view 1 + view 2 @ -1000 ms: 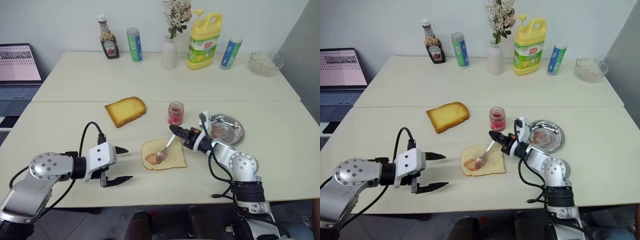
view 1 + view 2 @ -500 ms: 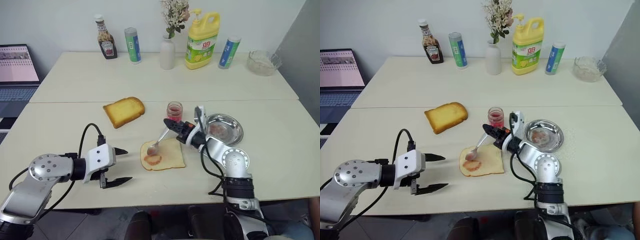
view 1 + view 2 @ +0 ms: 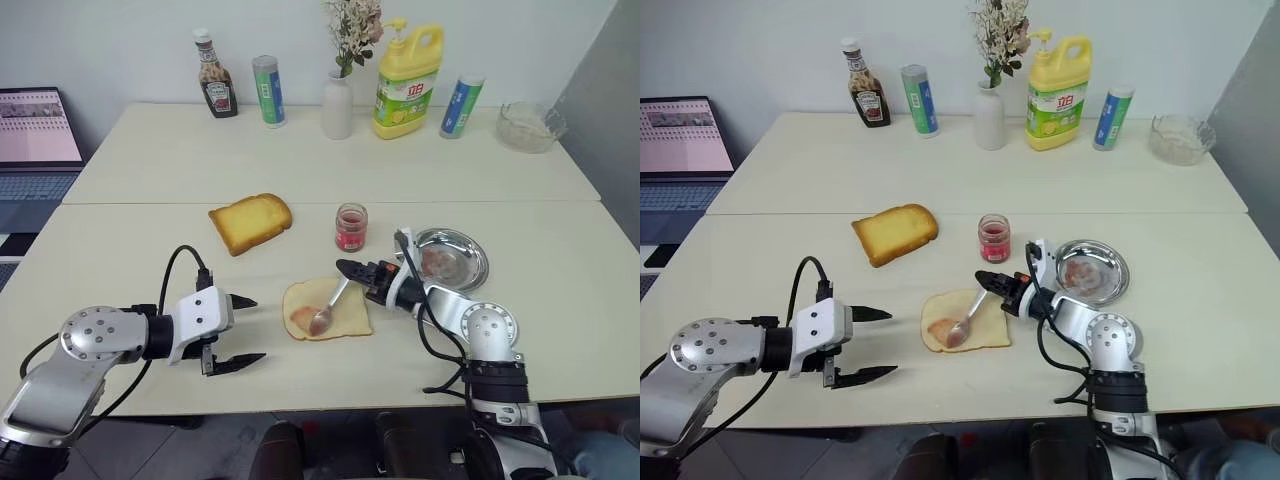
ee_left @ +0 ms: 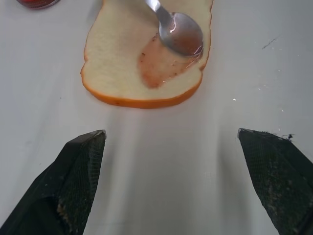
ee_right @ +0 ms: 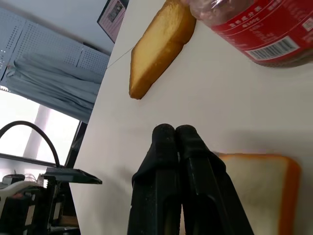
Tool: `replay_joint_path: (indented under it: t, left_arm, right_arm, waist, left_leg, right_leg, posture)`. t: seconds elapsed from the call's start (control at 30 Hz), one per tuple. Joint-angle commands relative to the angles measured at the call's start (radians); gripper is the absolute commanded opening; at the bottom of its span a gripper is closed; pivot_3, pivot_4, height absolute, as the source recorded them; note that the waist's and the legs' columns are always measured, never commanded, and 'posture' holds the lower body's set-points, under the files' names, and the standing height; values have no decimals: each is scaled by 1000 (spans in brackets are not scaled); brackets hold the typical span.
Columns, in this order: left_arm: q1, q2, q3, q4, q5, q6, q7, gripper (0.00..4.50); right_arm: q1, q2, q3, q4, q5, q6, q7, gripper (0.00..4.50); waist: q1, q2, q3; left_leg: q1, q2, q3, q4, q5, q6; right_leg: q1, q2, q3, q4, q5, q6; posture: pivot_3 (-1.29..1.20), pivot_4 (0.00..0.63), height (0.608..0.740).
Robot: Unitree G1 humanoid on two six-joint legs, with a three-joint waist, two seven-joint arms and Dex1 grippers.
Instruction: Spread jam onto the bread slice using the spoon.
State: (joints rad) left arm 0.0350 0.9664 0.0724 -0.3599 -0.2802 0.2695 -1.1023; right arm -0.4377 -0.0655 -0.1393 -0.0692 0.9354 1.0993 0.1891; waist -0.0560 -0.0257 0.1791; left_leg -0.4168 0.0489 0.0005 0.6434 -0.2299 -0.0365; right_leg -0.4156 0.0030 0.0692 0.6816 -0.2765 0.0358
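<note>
Spoon (image 3: 328, 307) bowl down on the jam (image 4: 159, 63) smear, right on the bread (image 3: 327, 309) just ahead of the right gripper (image 3: 345, 269), whose fingers are clamped on the handle. The jar (image 3: 351, 227) stands beyond that gripper, dish (image 3: 453, 258) beside it. Left gripper (image 3: 240, 330) hovers near the bread's other side, fingers spread wide, holding nothing.

We see the spoon (image 4: 179, 33) handle and jam jar (image 5: 249, 29) cut off at the edges; the laptop (image 3: 35, 135) too.
</note>
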Motion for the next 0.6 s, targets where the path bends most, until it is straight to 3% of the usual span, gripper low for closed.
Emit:
replay_joint_path:
  t: [0.03,0.2,0.33,0.6]
  left_arm:
    - [-18,-1,-3,-20,1,-8,2,4500]
    - [-31,-1,-6,-13,1,-8,0,4500]
    - [-35,1,-6,-7,3,-11,-2,4500]
    - [-42,2,-6,-4,4,-8,-5,4500]
  right_arm:
    - [20,-67,4,-79,-14,-24,64,57]
    - [-9,-93,-51,-90,6,-70,73,57]
    - [-37,-48,-84,-104,63,-62,40,57]
    - [-75,112,30,-26,-69,-199,9,57]
  waist:
    - [0,0,0]
    - [-1,0,0]
    - [-1,0,0]
    - [-3,0,0]
  left_leg:
    - [0,0,0,0,0,0]
    - [0,0,0,0,0,0]
    - [0,0,0,0,0,0]
    - [0,1,0,0,0,0]
  right_leg:
    - [0,0,0,0,0,0]
    - [0,0,0,0,0,0]
    - [0,0,0,0,0,0]
    - [0,1,0,0,0,0]
  posture:
    - [0,150,740]
    - [0,150,740]
    - [0,150,740]
    - [0,150,740]
